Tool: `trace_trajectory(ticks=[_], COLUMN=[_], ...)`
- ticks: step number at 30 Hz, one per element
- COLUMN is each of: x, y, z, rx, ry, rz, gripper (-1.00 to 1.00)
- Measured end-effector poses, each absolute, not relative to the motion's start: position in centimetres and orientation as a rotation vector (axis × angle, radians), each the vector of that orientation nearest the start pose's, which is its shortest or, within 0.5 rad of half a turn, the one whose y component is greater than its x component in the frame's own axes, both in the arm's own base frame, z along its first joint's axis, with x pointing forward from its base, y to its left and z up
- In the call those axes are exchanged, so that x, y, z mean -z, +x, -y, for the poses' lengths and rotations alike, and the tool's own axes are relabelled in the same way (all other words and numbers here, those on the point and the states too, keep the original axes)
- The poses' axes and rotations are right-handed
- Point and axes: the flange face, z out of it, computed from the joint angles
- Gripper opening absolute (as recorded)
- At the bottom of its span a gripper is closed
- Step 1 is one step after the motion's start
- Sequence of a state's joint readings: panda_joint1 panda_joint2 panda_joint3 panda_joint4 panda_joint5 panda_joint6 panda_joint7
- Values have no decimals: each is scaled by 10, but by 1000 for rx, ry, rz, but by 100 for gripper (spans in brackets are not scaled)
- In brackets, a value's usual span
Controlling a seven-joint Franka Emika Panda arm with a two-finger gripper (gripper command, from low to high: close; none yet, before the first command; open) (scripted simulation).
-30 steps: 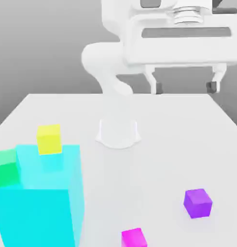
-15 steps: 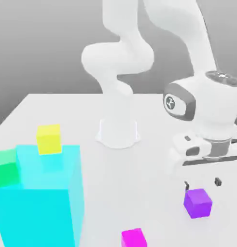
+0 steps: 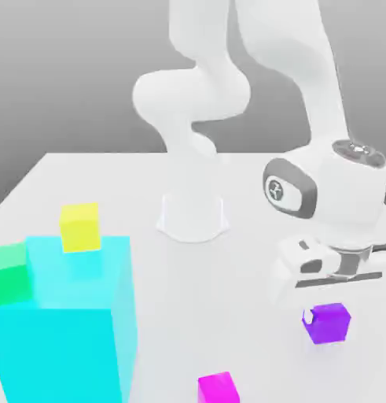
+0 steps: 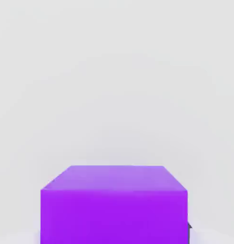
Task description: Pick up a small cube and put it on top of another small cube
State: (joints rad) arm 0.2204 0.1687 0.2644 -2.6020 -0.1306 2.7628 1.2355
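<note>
A small purple cube rests on the white table at the exterior view's right, near the front. My gripper has come straight down over it and is shut on it, one white fingertip pressed against its side. In the hand view the purple cube sits very close, with a dark finger pad at its edge. A small magenta cube lies at the front edge, left of the purple one. A small yellow cube sits at the exterior view's left.
A large cyan block fills the front left corner, with a green cube on top of it. The arm's round base stands at the table's middle back. Bare table lies between the base and the purple cube.
The hand dropped from high above the table down onto the purple cube, and its fingers went from open to shut around it.
</note>
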Motion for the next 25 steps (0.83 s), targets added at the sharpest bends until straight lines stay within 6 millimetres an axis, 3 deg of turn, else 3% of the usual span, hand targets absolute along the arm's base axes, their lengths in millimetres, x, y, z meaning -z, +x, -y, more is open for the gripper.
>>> trace_trajectory(ticks=[2, 5, 8, 13, 17, 19, 21, 22, 25], x=[-223, -265, -309, -385, -446, -443, -419, -406, -406], y=[406, 439, 452, 441, 404, 393, 390, 389, 389], z=[-180, -102, -40, 59, 138, 154, 159, 159, 159], rx=[22, 38, 43, 29, 6, -1, -2, -2, -2], ry=[-2948, -2827, -2702, -2446, -2182, -2117, -2100, -2098, -2098], rz=[-1132, -1443, -1679, -2021, -2269, -2318, -2330, -2333, -2333], gripper=[-100, -100, -100, -100, -100, -100, -100, 100, 100])
